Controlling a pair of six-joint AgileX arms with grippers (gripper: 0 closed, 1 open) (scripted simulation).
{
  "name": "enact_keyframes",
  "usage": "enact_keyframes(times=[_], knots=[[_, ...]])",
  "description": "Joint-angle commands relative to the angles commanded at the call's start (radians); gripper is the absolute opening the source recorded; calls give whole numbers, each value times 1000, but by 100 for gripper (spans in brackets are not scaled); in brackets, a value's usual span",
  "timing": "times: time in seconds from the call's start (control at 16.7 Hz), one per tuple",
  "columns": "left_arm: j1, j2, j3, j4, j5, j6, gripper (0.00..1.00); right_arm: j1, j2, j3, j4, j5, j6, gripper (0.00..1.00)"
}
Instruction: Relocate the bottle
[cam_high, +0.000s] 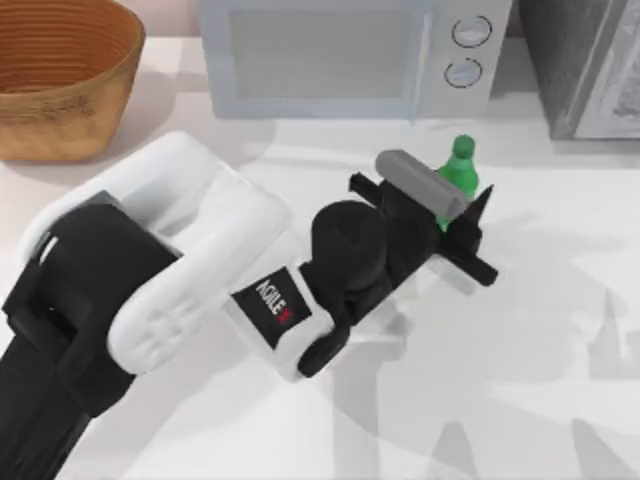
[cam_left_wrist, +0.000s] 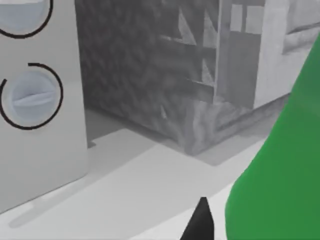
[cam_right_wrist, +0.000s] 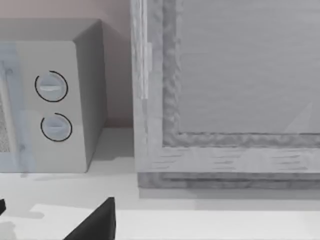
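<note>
**Left hand wrapped around the green bottle, right in front of the microwave**

So the left hand (cam_high: 462, 222) has reached toward the back of the surface (cam_high: 520, 400) and it's at the bottle (cam_high: 461, 172); from above, the black fingers (cam_high: 478, 212) sit on either side of the bottle's lower body, with its green cap and shoulders poking up past the grey wrist camera; looks to me like the hand is clenched on it, bottle upright; in the left wrist view the green body takes up the near corner, pressed right beside a black fingertip (cam_left_wrist: 200, 222).

Around it: the microwave (cam_high: 340, 55) stands just behind the bottle, its two round knobs (cam_high: 468, 50) near the cap; a grey textured box-like thing (cam_high: 585, 65) stands beside the microwave at the back right; a woven basket (cam_high: 60, 75) sits well apart at the back left.

Right hand: a dark fingertip (cam_right_wrist: 95, 222) shows in the right wrist view, facing the microwave and that grey box; can't tell whether it's released or clenched.
</note>
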Motion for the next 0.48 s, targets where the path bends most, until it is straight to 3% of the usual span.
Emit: enact_keyframes(times=[0.18, 0.48], knots=[[0, 0, 0, 0, 0, 0, 2, 0, 0, 0, 0, 0, 0, 100], [0, 0, 0, 0, 0, 0, 0, 0, 0, 0, 0, 0, 0, 100]])
